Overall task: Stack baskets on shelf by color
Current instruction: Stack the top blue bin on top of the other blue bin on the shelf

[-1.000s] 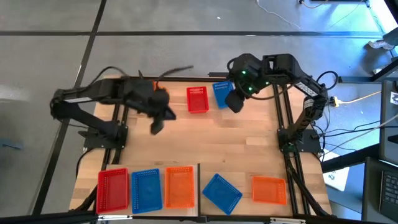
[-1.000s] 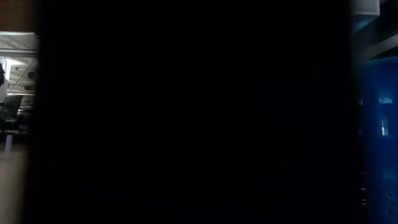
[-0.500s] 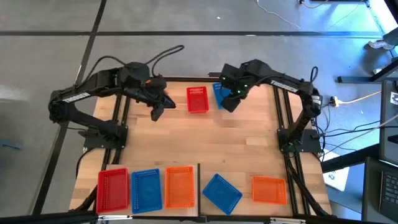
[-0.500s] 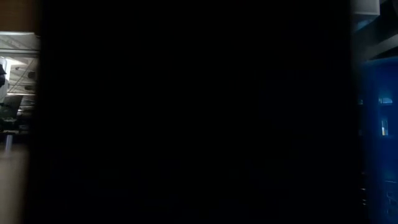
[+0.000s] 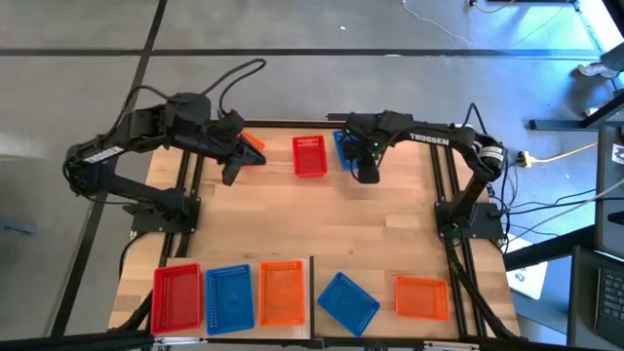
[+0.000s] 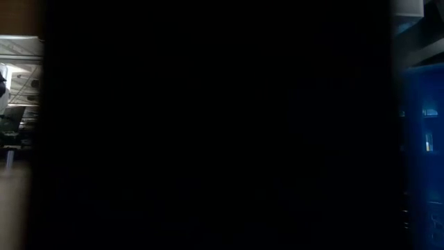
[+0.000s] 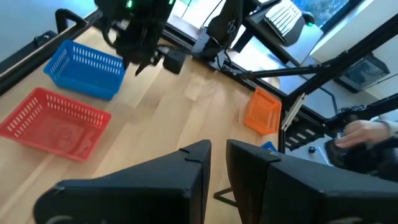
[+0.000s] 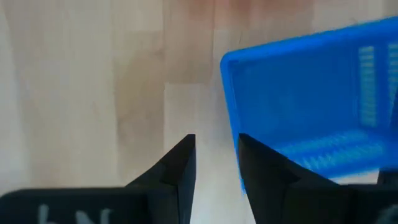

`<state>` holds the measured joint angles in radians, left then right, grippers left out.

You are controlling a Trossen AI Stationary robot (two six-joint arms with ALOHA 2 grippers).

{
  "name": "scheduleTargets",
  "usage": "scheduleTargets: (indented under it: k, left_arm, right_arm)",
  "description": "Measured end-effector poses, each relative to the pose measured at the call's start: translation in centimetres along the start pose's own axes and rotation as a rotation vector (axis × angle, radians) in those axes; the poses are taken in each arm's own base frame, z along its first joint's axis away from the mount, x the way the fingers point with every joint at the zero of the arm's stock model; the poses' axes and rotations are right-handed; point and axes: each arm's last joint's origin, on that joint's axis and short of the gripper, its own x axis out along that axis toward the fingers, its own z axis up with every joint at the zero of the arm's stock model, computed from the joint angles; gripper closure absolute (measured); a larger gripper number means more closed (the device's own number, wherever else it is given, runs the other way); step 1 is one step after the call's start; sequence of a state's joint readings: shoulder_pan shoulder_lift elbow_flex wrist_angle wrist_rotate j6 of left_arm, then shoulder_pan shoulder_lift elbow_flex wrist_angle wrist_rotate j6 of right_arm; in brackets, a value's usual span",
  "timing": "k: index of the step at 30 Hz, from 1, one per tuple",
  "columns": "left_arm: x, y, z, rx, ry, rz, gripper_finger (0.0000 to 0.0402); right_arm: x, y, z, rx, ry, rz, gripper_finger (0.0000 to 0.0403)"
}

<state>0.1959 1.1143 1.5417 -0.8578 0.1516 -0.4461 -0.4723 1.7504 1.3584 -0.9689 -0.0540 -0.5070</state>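
My right gripper (image 5: 368,175) hangs empty, jaws parted by a narrow gap, just beside the blue basket (image 5: 346,146) — itself right of the red basket (image 5: 309,156). My left gripper (image 5: 230,175), left of red, also narrowly parted, grasps nothing.

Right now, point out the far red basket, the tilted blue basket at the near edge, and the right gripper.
far red basket (image 5: 309,156), high view, its mesh floor.
tilted blue basket (image 5: 347,301), high view, its floor.
right gripper (image 5: 366,175), high view, between its fingertips.
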Motion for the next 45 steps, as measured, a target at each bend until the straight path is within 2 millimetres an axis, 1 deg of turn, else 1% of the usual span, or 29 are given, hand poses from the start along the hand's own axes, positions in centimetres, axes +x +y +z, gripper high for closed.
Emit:
scheduleTargets:
  k: [3,7,15,21,23,24,26,27,28,32,35,39,43,45]
  left_arm:
    - [-0.1,0.0,0.0,0.0,-0.004,0.006,0.0359]
    - [-0.3,0.0,0.0,0.003,-0.014,0.005,0.0359]
    - [-0.1,0.0,0.1,0.003,-0.013,0.007,0.0359]
    - [-0.1,0.0,0.1,0.003,-0.014,0.008,0.0359]
    - [-0.1,0.0,0.1,0.003,-0.014,0.008,0.0359]
    - [-0.1,0.0,0.1,0.003,-0.014,0.008,0.0359]
    - [-0.1,0.0,0.1,0.004,-0.014,0.008,0.0359]
    - [-0.1,0.0,0.1,0.004,-0.014,0.008,0.0359]
    - [-0.1,0.0,0.1,0.004,-0.014,0.008,0.0359]
    - [-0.1,0.0,0.1,0.004,-0.013,0.008,0.0359]
    - [-0.1,0.0,0.1,0.004,-0.013,0.008,0.0359]
    - [-0.2,0.0,0.1,0.005,-0.014,0.007,0.0359]
    - [-1.3,-0.1,-0.2,0.007,-0.024,0.001,0.0359]
    - [-1.9,0.0,-0.5,0.004,-0.009,0.008,0.0359]
  right_arm:
    - [1.5,-0.4,-0.8,-0.052,-0.012,-0.013,0.0286]
    - [2.8,-0.7,-1.5,-0.1,-0.035,-0.017,0.0286]
    - [4.1,-1.1,-2.0,-0.132,-0.051,-0.046,0.0286]
    - [6.1,-1.4,-2.6,-0.118,-0.014,-0.038,0.0286]
    - [6.4,-1.4,-2.6,-0.117,-0.005,-0.036,0.0296]
    - [6.4,-1.4,-2.6,-0.115,-0.003,-0.037,0.0308]
    - [6.3,-1.4,-2.5,-0.092,-0.008,-0.043,0.0348]
    - [6.2,-1.5,-2.4,-0.07,-0.008,-0.043,0.0373]
    - [6.0,-1.6,-2.3,-0.052,-0.006,-0.045,0.0386]
    - [5.0,-1.6,-1.6,0.004,0.028,-0.1,0.0398]
    - [3.7,-1.2,-0.7,0.013,0.083,-0.161,0.0399]
    - [1.1,-0.1,0.8,0.004,0.111,-0.16,0.04]
    - [-2.2,1.9,2.7,-0.011,0.167,-0.25,0.0401]
    - [-4.1,3.0,3.7,-0.012,0.157,-0.283,0.0401]
